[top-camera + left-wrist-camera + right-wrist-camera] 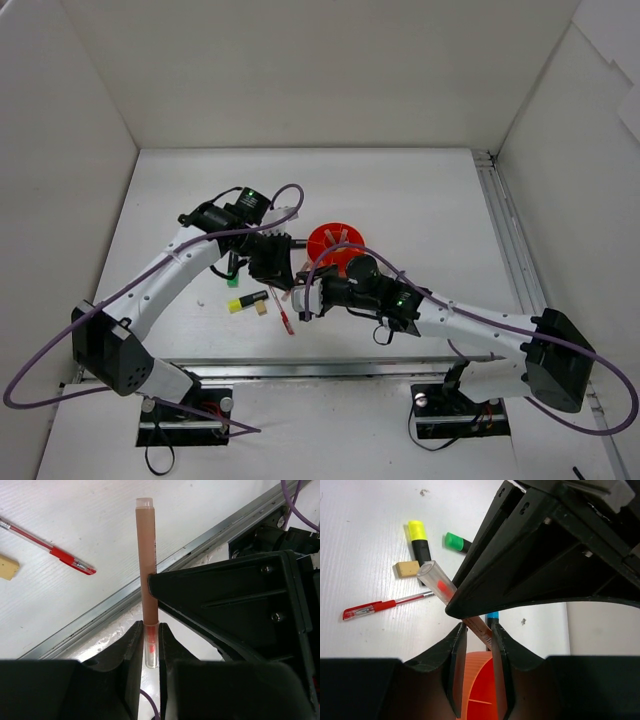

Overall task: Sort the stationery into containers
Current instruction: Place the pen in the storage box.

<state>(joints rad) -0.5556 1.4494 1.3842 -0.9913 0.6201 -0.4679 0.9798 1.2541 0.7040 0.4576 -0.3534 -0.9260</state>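
The pink pen (146,550) is held off the surface between the two arms, just in front of the orange tub (325,238) on its near left side. The left fingers (133,647) are squeezed tight on the pen's clear end, where a red insert shows. The rest of the barrel sticks straight out from them. Partway along that barrel the right fingers (456,652) have narrowed to a thin gap. The pen crosses this gap at a slant, and the fingers are still closing on it, so only the left arm has hold of the pen.

The remaining stationery lies on the white surface (420,200) to the left of the tub:
- A red pen (380,606) lies flat on its own.
- A yellow-capped highlighter (420,540) has a small tan eraser (407,568) touching its side.
- A green-capped highlighter (456,541) lies just beyond, with most of its body hidden behind the left arm.

In the right wrist view a blue cap (492,615) shows just behind the right fingers, but what it rests on cannot be made out.
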